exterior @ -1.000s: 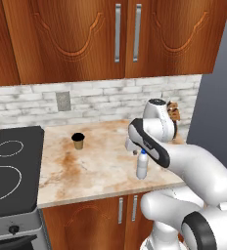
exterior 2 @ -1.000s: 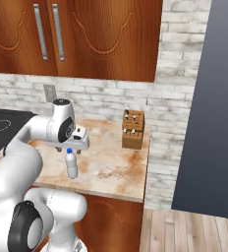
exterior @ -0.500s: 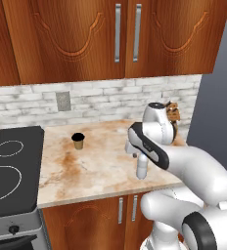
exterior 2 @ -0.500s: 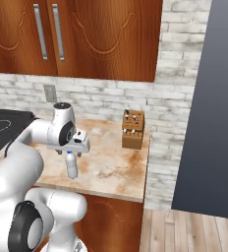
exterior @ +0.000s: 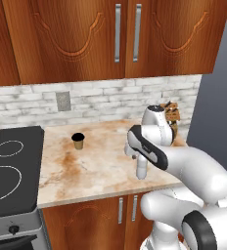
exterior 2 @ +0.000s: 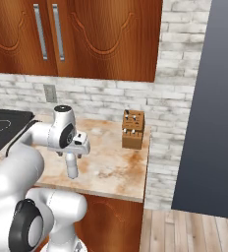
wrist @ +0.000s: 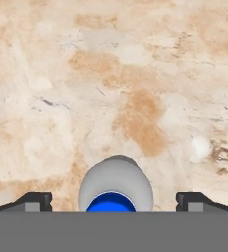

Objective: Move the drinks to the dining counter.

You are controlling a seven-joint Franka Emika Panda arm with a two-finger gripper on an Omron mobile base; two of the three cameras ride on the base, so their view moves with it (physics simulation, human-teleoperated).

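Observation:
The slim whitish bottle (exterior: 141, 171) (exterior 2: 72, 168) stands upright near the front edge of the stove-side counter (exterior: 96, 171). My gripper (exterior: 139, 158) (exterior 2: 71, 156) hangs straight over it, open, with a finger on each side of the bottle's top. In the hand view the blue cap and pale shoulder of the bottle (wrist: 116, 179) sit centred between my gripper's (wrist: 115, 202) two dark fingertips (wrist: 35, 201), with a gap on both sides. The small tan cup (exterior: 78, 140) with a dark inside stands further back left on the same counter. The dining counter is out of view.
A brown knife block (exterior: 171, 114) (exterior 2: 133, 129) stands at the back right of the counter by the brick wall. The black stove (exterior: 8, 166) borders the counter on the left. Wooden wall cabinets (exterior: 115, 39) hang above. The counter ends at the right (exterior 2: 148, 157).
My hand has come down over the bottle, so its fingers now flank the top and the blue cap is hidden in the base views. Bottle and cup have not moved.

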